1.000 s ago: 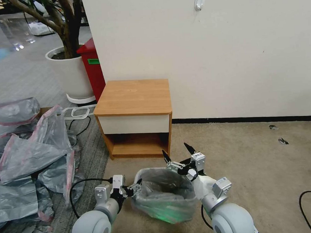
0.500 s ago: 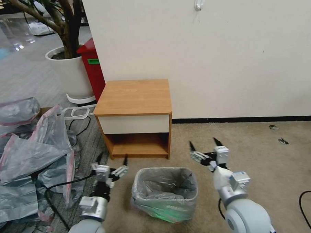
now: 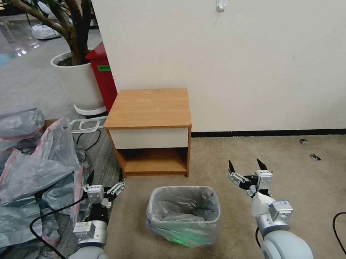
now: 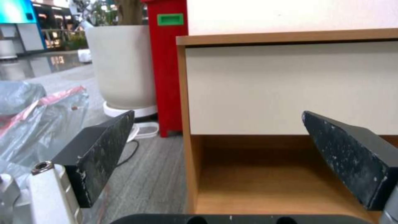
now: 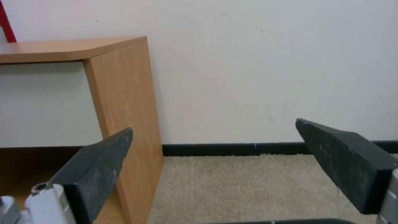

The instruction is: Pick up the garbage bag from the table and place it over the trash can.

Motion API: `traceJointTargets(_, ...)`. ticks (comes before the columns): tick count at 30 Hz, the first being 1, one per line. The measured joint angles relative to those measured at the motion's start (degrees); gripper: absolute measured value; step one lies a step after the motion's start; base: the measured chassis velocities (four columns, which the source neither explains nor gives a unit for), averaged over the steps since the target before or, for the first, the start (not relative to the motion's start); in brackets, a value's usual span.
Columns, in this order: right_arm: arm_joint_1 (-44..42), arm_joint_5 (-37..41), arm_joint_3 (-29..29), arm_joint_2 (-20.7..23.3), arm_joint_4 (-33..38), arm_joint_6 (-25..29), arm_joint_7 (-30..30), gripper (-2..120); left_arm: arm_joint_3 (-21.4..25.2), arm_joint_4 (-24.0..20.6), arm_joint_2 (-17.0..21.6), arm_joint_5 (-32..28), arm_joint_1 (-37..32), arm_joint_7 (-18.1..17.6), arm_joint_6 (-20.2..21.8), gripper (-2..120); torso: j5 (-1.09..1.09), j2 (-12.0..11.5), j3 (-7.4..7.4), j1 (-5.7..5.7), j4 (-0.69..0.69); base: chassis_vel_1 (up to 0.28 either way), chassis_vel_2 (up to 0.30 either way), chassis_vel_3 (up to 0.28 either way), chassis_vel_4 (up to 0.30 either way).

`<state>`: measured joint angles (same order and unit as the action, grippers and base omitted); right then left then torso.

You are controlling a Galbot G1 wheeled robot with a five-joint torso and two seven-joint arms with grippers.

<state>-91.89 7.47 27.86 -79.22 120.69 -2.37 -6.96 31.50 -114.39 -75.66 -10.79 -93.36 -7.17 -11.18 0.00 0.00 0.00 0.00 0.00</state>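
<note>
The garbage bag (image 3: 183, 217) is seen as thin, crinkled, translucent grey plastic with a soft sheen, draped over the trash can (image 3: 213, 220), whose rolled rim looks smooth cream plastic. The table (image 3: 149, 107) is finished in matt light-brown wood grain, with a smooth white drawer front (image 3: 149, 138). The left gripper (image 3: 105, 184) and right gripper (image 3: 246, 166) are fitted with matt black fingers (image 4: 104, 149) flecked with pale scuffs. A coarse beige carpet (image 3: 297, 177) is laid beneath.
</note>
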Motion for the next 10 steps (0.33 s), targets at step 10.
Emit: traceJointTargets(10, 0.04, 0.02, -0.11, 0.01, 0.00, 0.00, 0.10, 100, -0.07, 0.00, 0.00, -0.10, 0.04, 0.00, 0.36, 100, 0.00, 0.00, 0.00, 0.00, 0.00, 0.000, 0.000, 0.000, 0.000)
